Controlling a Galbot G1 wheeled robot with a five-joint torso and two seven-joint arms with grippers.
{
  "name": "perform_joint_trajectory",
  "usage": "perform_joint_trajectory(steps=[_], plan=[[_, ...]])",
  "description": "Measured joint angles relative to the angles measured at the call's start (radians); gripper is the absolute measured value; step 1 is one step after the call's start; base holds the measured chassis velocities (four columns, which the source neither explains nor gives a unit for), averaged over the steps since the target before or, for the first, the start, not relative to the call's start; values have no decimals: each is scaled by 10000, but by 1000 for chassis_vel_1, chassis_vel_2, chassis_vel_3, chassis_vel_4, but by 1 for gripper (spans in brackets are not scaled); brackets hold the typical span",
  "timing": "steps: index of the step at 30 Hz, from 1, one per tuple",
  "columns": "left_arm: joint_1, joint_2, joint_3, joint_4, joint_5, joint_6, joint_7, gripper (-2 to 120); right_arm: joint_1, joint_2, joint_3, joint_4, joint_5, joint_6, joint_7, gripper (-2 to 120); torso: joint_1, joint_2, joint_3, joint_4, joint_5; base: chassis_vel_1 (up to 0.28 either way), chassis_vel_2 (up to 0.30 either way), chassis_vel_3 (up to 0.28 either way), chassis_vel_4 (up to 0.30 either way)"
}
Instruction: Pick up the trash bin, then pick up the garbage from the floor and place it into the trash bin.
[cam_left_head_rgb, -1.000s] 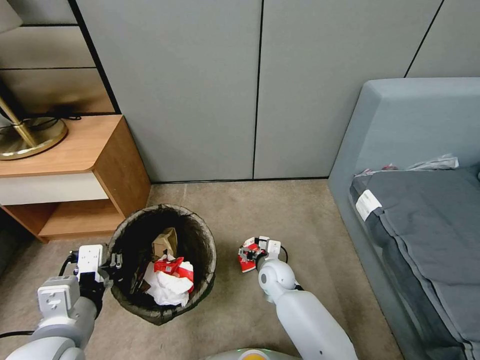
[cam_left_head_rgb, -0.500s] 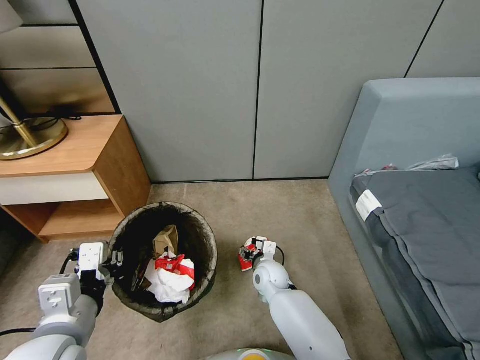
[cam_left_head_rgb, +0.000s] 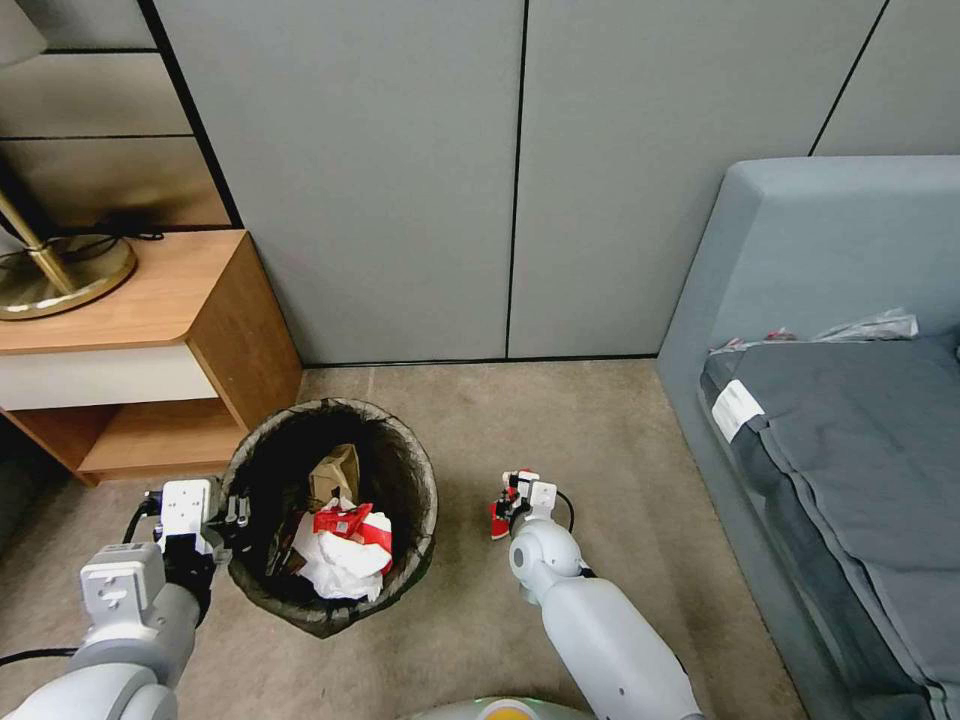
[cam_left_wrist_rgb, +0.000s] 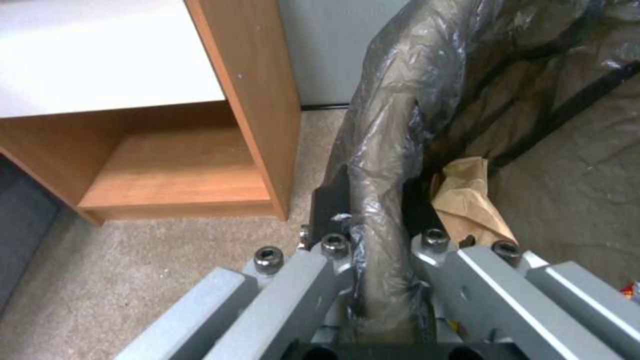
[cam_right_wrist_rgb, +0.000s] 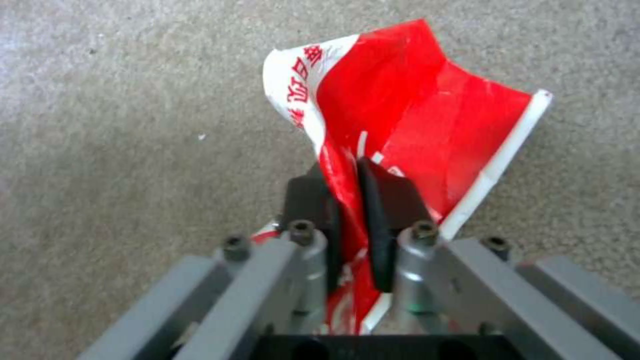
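The left end effector (cam_left_head_rgb: 232, 515) is clamping the left rim of the trash bin (cam_left_head_rgb: 405, 465), which is held up off the carpet (cam_left_head_rgb: 620, 440) near the nightstand (cam_left_head_rgb: 150, 330), while to its right the right end effector (cam_left_head_rgb: 512, 502) is pinching a red-and-white wrapper (cam_right_wrist_rgb: 427, 125) just above the carpet.

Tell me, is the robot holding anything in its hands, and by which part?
Yes. The left hand grips the round bag-lined trash bin by its rim. The right hand pinches the red-and-white wrapper by its creased edge.
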Motion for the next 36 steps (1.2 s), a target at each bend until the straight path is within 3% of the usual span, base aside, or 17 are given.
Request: perform_joint_trajectory(steps=[3, 13, 16, 17, 19, 24, 28, 30, 32, 36], plan=[[5, 2, 2, 0, 3, -6, 4, 1, -30, -15, 13, 6, -166, 105, 1, 1, 0, 0, 0, 1, 1, 0, 0, 0, 0], [30, 14, -2, 0, 4, -11, 8, 1, -374, -514, 112, 962, -802, 427, 29, 1, 1, -1, 1, 0, 2, 0, 0, 0, 0], [69, 34, -24, 0, -17, -11, 13, 1, -758, -1183, 210, 2583, -1232, 516, -66, 0, 0, -1, 2, 0, 5, 0, 0, 0, 0], [69, 34, -24, 0, -17, -11, 13, 1, -758, -1183, 210, 2583, -1232, 516, -66, 0, 0, -1, 2, 0, 5, 0, 0, 0, 0], [101, 58, -34, 0, -35, -11, 13, 1, -1001, -1724, 300, 4094, -1191, 328, -119, 0, 1, -1, 1, 0, 0, 0, 0, 0, 0], [157, 119, -50, 0, -46, -6, 11, 1, -1143, -2281, 313, 5872, -841, -8, -231, 0, 0, -1, 1, 2, 3, 0, 0, 0, 0], [224, 185, -78, 0, -104, 20, 3, 1, -1190, -3161, 276, 8064, -124, -471, -745, 0, 0, -1, 1, 3, 2, 0, 0, 0, 0], [227, 189, -77, 0, -105, 22, -1, 1, -1186, -3304, 276, 8345, -19, -529, -869, 0, 1, -1, 1, 1, 0, 0, 0, 0, 0], [238, 198, -49, 0, -94, 32, -6, 1, -1103, -3965, 238, 9515, 643, -800, -1172, 0, 1, -1, 1, 1, 2, 0, 0, 0, 0], [249, 243, -16, 0, -84, 48, -8, 1, -1007, -4682, 146, 10690, 1534, -1057, -1504, 0, 0, -1, 1, 2, 3, 0, 0, 0, 0]])
